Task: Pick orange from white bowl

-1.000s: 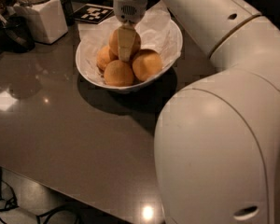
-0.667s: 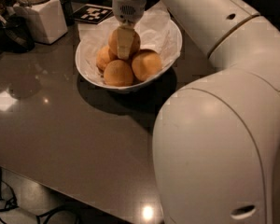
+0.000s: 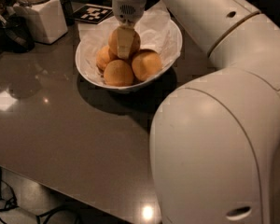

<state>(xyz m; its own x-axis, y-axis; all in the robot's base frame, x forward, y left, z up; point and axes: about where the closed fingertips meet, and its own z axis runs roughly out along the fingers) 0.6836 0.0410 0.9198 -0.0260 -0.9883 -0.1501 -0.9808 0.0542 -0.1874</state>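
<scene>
The white bowl (image 3: pixel 173 41), lined with crumpled white paper, sits on the grey table and holds several yellow-orange oranges. My gripper (image 3: pixel 125 43) reaches straight down into the bowl from above. It straddles the back orange (image 3: pixel 134 42), which sits highest. One tan finger (image 3: pixel 124 41) lies flat against that orange's front; the other finger is hidden behind it. Three more oranges lie around it: left (image 3: pixel 104 58), front (image 3: pixel 118 73) and right (image 3: pixel 147 64).
A white squarish canister (image 3: pixel 43 17) with a ribbed lid stands at the back left, beside a dark object (image 3: pixel 14 31). A black-and-white marker card (image 3: pixel 92 14) lies behind the bowl. My large white arm (image 3: pixel 214 139) fills the right side. The table's front edge (image 3: pixel 70 190) runs diagonally at the bottom left.
</scene>
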